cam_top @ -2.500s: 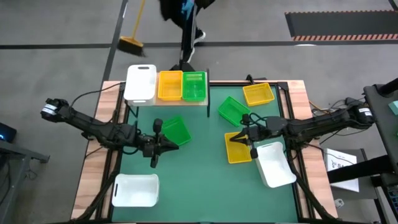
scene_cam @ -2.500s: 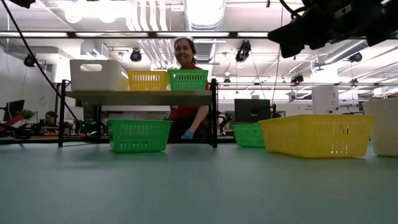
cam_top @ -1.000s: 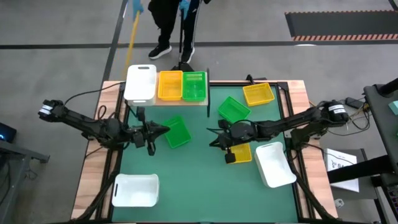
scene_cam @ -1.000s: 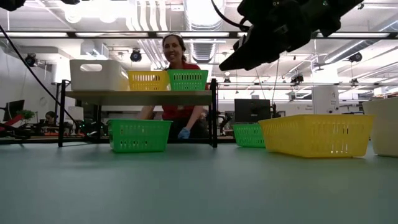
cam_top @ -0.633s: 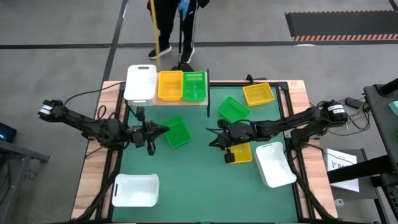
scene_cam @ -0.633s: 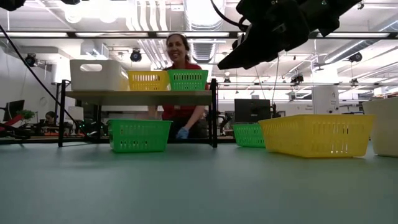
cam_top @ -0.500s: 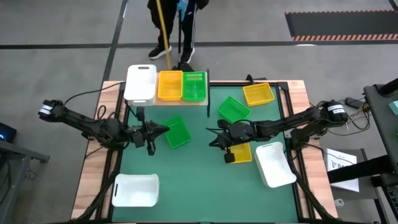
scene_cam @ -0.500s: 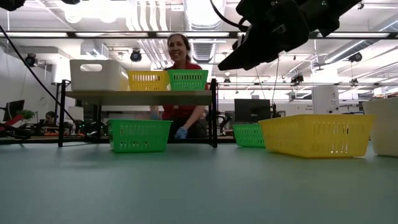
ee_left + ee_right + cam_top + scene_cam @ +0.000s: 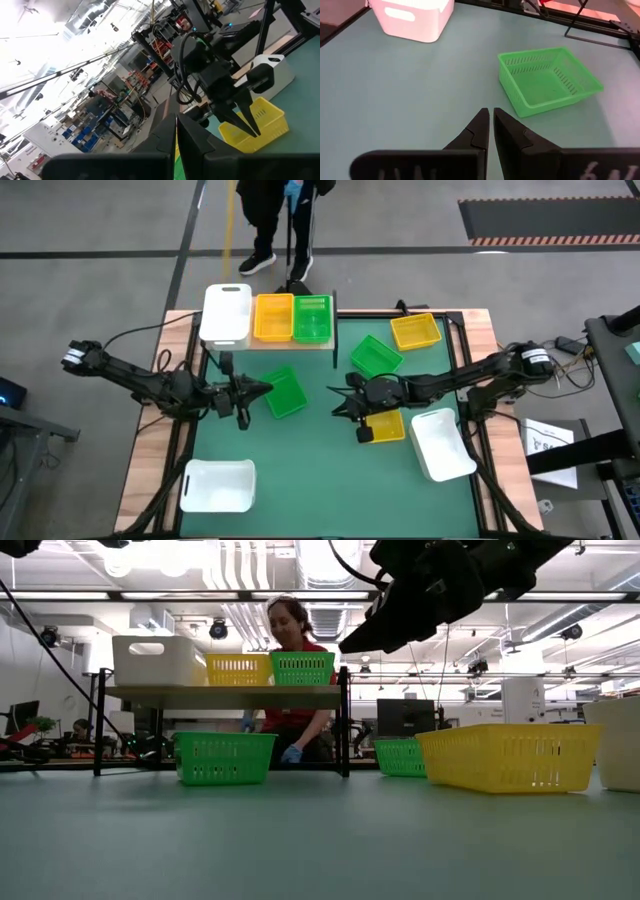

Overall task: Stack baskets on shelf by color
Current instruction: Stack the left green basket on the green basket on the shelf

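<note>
On the green surface [image 9: 320,480], the shelf [image 9: 290,343] sits at twelve o'clock with a white basket [image 9: 227,313], a yellow basket [image 9: 273,316] and a green basket [image 9: 312,317] in a row on it. A second green basket [image 9: 284,392] lies just below the shelf; the left end effector [image 9: 264,388], fingers together and empty, points at its near rim. The right end effector [image 9: 341,401], tips nearly touching and holding nothing, hovers near centre, above a yellow basket [image 9: 387,426]. At two o'clock lie another green basket [image 9: 375,355] and another yellow basket [image 9: 415,331]. White baskets rest at four [image 9: 441,444] and seven o'clock [image 9: 217,485]. A person [image 9: 290,670] stands behind the shelf.
</note>
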You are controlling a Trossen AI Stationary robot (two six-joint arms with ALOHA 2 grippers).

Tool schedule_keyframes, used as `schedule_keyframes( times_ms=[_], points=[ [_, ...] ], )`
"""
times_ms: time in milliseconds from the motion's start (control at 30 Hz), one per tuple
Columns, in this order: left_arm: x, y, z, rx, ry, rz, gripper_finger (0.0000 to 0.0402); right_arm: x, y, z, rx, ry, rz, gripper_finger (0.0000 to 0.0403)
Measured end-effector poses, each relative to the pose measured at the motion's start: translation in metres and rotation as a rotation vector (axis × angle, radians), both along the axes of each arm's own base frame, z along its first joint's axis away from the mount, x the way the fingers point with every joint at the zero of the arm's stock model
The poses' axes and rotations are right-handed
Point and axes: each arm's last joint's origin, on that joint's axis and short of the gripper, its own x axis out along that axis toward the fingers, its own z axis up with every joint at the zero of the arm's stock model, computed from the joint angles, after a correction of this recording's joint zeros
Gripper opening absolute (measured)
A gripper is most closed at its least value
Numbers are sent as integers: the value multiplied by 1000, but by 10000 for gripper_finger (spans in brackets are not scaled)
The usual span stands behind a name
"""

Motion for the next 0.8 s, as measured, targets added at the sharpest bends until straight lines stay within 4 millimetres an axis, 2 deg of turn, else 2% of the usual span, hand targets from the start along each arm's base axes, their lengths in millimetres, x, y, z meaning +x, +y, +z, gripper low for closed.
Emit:
schedule_keyframes(
  times_ms=[333, 800],
  points=[
    [0, 0, 0, 0, 2, 2, 0, 23, 2, 2, -23, 2, 13, 73],
    [1, 0, 0, 0, 2, 2, 0, 71, 7, -8, -65, 111, 36, 135]
  ],
)
